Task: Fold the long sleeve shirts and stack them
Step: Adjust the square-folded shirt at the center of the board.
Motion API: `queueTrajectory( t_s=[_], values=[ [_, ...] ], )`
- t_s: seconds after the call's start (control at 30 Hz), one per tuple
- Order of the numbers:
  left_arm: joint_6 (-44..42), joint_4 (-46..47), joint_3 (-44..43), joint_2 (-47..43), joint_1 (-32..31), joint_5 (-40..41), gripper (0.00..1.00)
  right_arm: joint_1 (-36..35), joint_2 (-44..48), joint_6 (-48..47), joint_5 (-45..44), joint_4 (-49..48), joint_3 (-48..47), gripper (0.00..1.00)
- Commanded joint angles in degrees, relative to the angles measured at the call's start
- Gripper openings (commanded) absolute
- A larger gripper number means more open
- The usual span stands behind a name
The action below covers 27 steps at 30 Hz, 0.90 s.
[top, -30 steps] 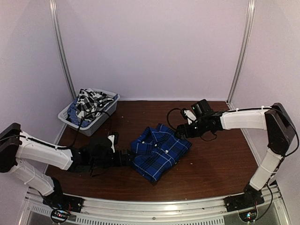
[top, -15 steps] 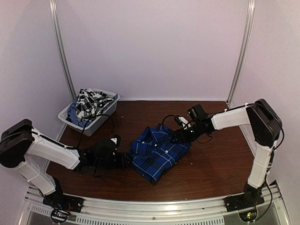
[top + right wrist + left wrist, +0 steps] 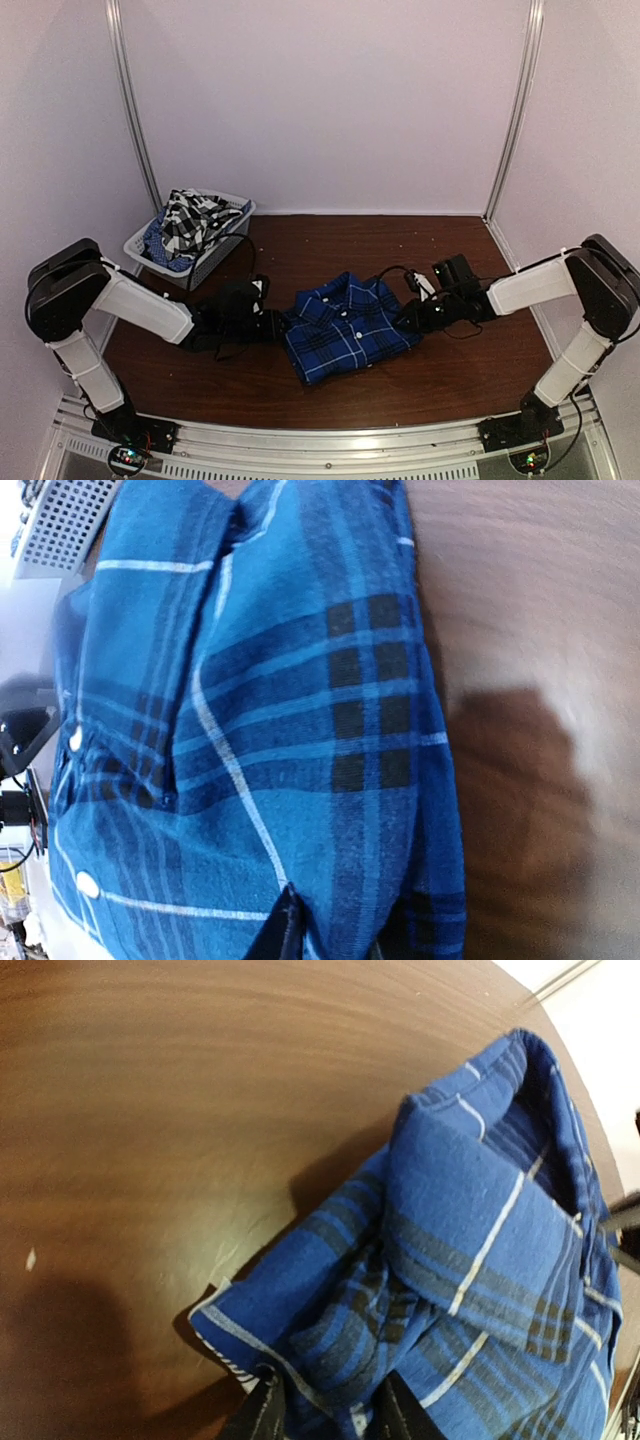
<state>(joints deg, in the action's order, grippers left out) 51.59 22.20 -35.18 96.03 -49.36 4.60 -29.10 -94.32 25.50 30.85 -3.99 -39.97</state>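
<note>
A folded royal blue and navy plaid long sleeve shirt [image 3: 350, 328] lies mid-table, collar toward the back. My left gripper [image 3: 278, 325] is at its left edge, and in the left wrist view [image 3: 325, 1415] blue cloth [image 3: 470, 1240] bunches between its narrowed fingers [image 3: 258, 1415]. My right gripper [image 3: 410, 318] is at the shirt's right edge. Its wrist view shows the gripper [image 3: 335, 935] shut on a fold of the shirt [image 3: 280, 730]. A black-and-white checked shirt [image 3: 190, 218] sits crumpled in the basket.
A white mesh basket [image 3: 228, 232] stands at the back left of the brown table [image 3: 460, 370], with more blue cloth in it; its corner shows in the right wrist view [image 3: 60, 520]. Pale walls enclose the table on three sides.
Both grippers have closed onto the blue shirt's opposite edges. The right arm has dropped low and drawn back to the right, the left has reached in, and the shirt has shifted slightly rightward.
</note>
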Motion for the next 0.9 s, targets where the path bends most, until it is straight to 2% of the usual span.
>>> queueTrajectory(
  t_s=[0.0,0.1,0.2,0.4,0.57,0.73,0.87],
  values=[
    [-4.87,2.49,-7.25,4.76,1.13,-3.9,0.31,0.19,7.9,11.77,-4.01,-10.41,9.81,0.15],
    [-7.09,2.16,-11.9,8.08,1.71,-6.05,0.3,0.19,13.17,16.77,-8.18,-13.67,15.92,0.12],
    [-9.12,2.06,-16.19,10.52,2.62,-8.63,0.32,0.76,17.47,19.01,-14.67,-11.58,18.3,0.1],
    [-15.08,0.76,-22.56,11.79,3.65,-13.8,0.48,7.6,19.22,14.41,-21.48,-1.9,14.77,0.09],
    [-16.28,-0.72,-21.33,8.39,4.67,-13.3,0.57,12.85,21.53,12.28,-23.59,1.62,14.18,0.09],
    [-16.26,-1.79,-17.99,4.86,4.98,-11.19,0.6,13.13,27.38,13.56,-25.74,3.5,16.66,0.11],
    [-16.02,-2.09,-14.93,2.42,4.98,-9.94,0.61,12.98,29.77,14.96,-21.52,2.62,19.28,0.15]
  ],
)
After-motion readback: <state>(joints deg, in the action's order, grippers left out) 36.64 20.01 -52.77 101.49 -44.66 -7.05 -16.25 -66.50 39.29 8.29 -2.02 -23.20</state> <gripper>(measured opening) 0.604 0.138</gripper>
